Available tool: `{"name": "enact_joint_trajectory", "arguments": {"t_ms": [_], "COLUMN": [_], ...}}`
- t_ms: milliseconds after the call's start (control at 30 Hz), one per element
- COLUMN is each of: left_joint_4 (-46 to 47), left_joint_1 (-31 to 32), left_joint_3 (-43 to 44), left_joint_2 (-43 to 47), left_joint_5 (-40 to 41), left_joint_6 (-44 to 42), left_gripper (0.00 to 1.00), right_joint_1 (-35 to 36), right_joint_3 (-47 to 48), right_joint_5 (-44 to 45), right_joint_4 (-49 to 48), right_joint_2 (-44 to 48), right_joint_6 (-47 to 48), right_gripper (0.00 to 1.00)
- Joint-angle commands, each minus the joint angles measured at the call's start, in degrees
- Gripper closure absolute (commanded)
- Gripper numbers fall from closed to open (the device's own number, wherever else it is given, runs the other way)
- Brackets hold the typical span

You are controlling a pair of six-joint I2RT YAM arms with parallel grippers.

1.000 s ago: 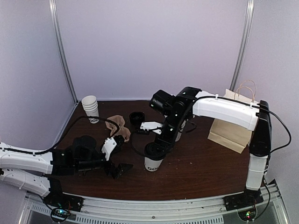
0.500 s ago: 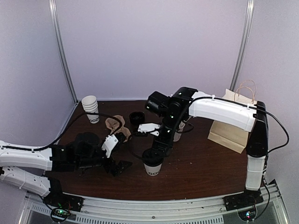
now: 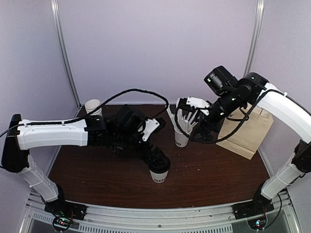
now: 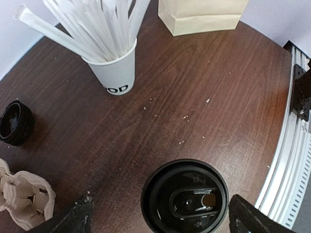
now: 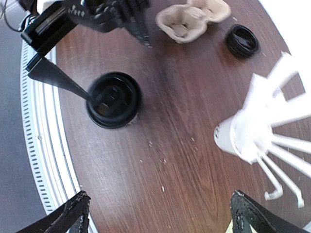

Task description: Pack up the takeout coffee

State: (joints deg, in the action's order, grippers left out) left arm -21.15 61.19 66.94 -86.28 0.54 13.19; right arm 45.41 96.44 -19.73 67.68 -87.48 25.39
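The takeout coffee [image 3: 159,171], a white cup with a black dome lid, stands upright near the table's front middle. In the left wrist view its lid [image 4: 184,196] sits between the two fingertips of my left gripper [image 4: 164,219], which is open and touches nothing. From above, the left gripper [image 3: 152,157] hovers just over and behind the cup. My right gripper [image 3: 192,116] is raised high beside the straw cup, open and empty. Its wrist view shows the coffee [image 5: 114,99] far off to the left of the right gripper [image 5: 163,216].
A lidless cup of long white straws [image 3: 181,138] stands mid-table. The brown paper bag [image 3: 245,128] is at the right rear. A stack of white cups [image 3: 92,106] sits at the back left. A cardboard cup carrier [image 5: 192,14] and a spare black lid [image 5: 242,41] lie beyond the coffee.
The right gripper opened off the coffee and rose up and to the right. The left arm swung from the near left across the table to the cup.
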Motion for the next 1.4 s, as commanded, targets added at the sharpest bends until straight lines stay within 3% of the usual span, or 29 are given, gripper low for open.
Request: {"name": "enact_joint_trajectory", "arguments": {"t_ms": [0, 133, 267, 733, 1100, 1200, 1367], "left_joint_4": [-12.1, -14.4, -16.0, -17.0, -15.2, -14.9, -14.7], "left_joint_1": [0.3, 0.7, 0.8, 1.7, 1.8, 1.9, 2.1], "left_joint_3": [8.3, 11.4, 13.5, 14.0, 13.0, 13.0, 13.1], "left_joint_2": [-6.4, -9.2, -10.9, -14.0, -14.6, -14.7, -15.8], "left_joint_5": [-2.0, -4.1, -5.7, -7.4, -6.9, -6.3, -5.3], "left_joint_6": [-0.7, -1.2, -1.7, -2.6, -3.1, -3.0, -3.3], "left_gripper": [0.02, 0.02, 0.02, 0.05, 0.2, 0.15, 0.15], "right_joint_1": [-6.8, -13.6, -16.0, -16.3, -16.4, -16.5, -16.5], "right_joint_3": [-5.3, -8.6, -10.4, -10.4, -10.7, -10.8, -10.9], "right_joint_5": [-4.9, -10.1, -12.1, -14.6, -14.5, -14.5, -14.6], "right_joint_4": [-3.2, -5.6, -6.8, -7.5, -7.8, -7.8, -7.9], "right_joint_2": [5.3, 8.8, 10.0, 8.4, 8.3, 8.3, 8.5], "right_joint_6": [-0.3, -2.2, -2.8, -3.4, -3.4, -3.5, -3.5], "right_gripper": [0.0, 0.0, 0.0, 0.0, 0.0, 0.0, 0.0]}}
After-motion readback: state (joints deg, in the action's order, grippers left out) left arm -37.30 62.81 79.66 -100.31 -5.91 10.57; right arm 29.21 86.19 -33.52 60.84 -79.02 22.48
